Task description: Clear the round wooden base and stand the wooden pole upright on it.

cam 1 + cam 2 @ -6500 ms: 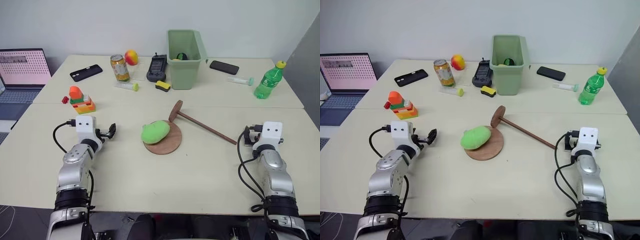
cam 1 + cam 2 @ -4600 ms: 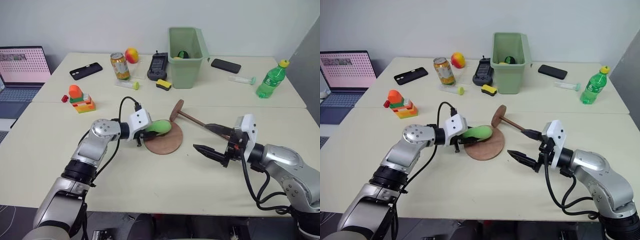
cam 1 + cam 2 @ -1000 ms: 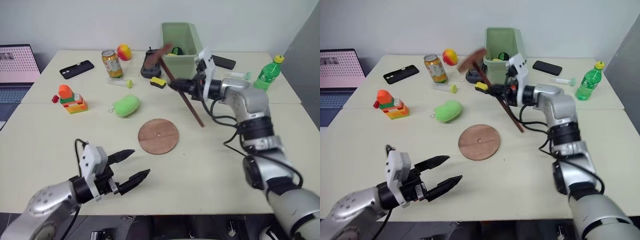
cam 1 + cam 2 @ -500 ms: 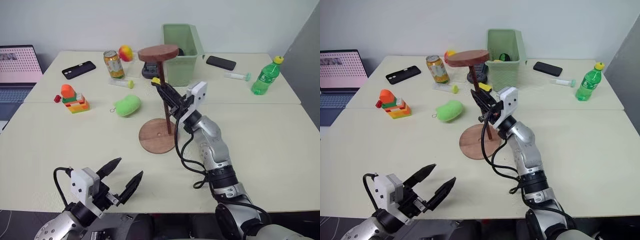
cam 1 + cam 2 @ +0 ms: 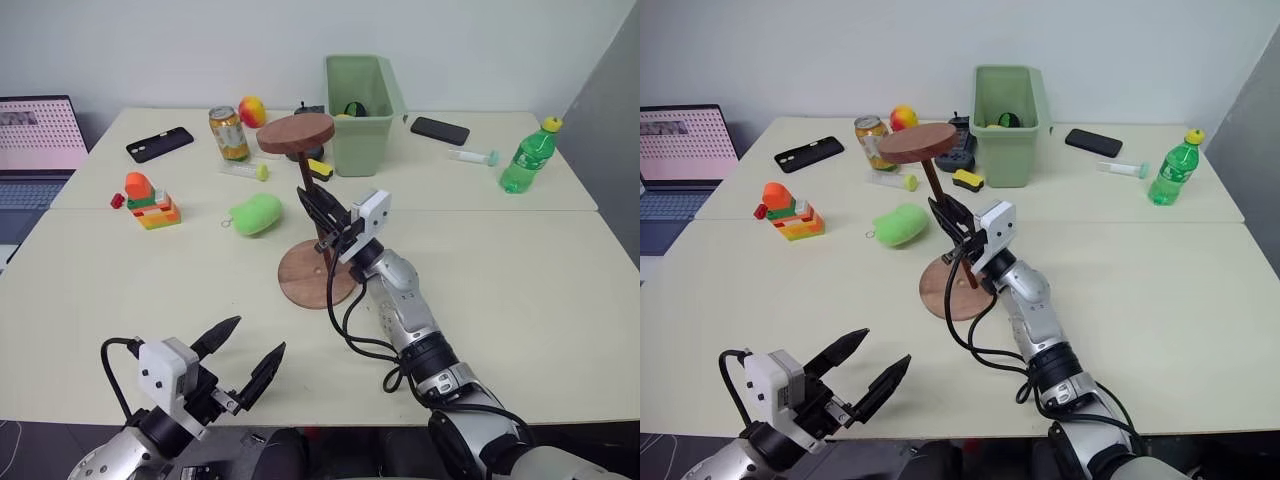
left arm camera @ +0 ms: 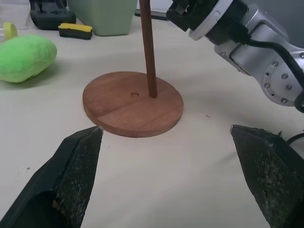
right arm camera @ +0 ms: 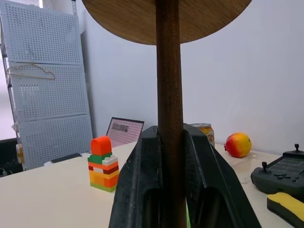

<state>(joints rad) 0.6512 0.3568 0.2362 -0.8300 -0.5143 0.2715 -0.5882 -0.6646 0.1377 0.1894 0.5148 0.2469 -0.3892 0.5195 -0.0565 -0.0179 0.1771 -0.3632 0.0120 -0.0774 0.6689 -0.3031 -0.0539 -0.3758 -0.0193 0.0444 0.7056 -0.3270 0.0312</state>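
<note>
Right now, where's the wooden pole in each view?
Left eye: pole centre, disc end up, foot on the base.
Right eye: centre, held in the right gripper.
Left wrist: rod top centre, foot beside the base's hole.
Right wrist: rod mid-frame, disc overhead.
Shared landmark: green plush.

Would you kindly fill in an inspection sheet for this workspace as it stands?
Surface: pale table, no spills seen.
Job's things: pole stands on base, lower end just beside the centre hole, disc end up.
Clutter: green plush off base; bin, can, block toy, bottle, two phones behind.
Grippers: right gripper shut on pole; left gripper open, holding nothing.
Cables: black leads on both arms.
Surroundings: laptop, white wall.
</note>
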